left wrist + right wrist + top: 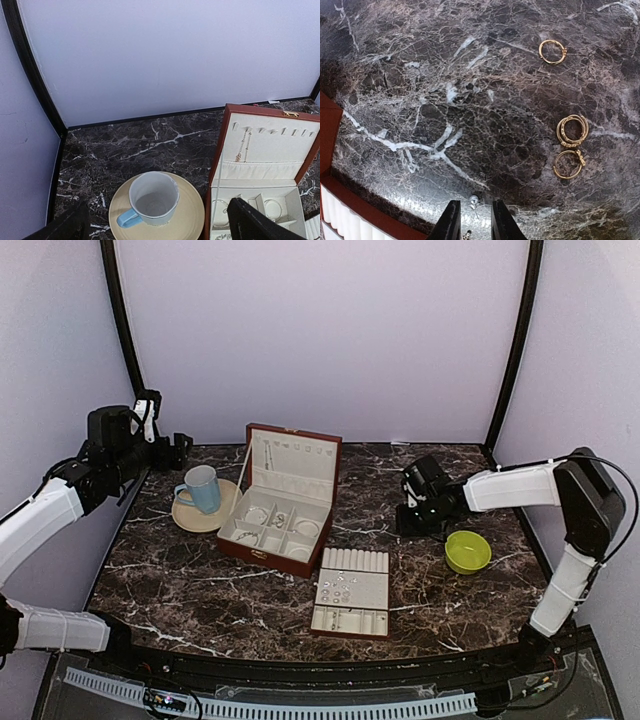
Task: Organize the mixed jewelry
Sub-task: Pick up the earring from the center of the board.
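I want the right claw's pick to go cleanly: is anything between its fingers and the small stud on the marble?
Nothing visible does. The stud lies on bare marble, right between the fingertips of the right claw, untouched. The rings sit off to one side, clear of it.

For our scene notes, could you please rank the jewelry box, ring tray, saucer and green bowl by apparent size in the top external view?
Largest to smallest:
1. open jewelry box
2. ring tray
3. saucer
4. green bowl
The tray lies nearer the camera, which may flatter it.
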`<move>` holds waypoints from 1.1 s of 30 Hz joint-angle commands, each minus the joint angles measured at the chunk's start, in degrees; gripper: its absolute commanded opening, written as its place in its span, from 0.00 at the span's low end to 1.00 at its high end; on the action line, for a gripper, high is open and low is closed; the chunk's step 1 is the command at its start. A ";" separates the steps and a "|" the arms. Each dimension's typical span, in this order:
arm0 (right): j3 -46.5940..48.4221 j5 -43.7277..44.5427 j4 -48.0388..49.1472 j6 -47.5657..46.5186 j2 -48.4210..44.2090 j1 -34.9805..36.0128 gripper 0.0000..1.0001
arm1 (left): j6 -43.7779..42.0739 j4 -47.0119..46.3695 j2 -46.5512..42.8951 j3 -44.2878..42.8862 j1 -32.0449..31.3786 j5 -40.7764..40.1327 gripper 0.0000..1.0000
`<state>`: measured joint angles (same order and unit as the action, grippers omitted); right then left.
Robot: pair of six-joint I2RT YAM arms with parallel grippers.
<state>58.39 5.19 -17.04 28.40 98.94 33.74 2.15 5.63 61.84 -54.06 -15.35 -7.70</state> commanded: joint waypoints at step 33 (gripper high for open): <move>-2.04 -1.74 3.37 0.98 3.63 -0.45 0.10 | 0.50 -1.41 -0.67 0.82 0.23 1.05 0.98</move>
<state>57.08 3.64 -15.18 29.04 101.43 33.69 2.22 5.63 61.84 -53.95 -15.35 -6.90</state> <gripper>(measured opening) 0.104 0.977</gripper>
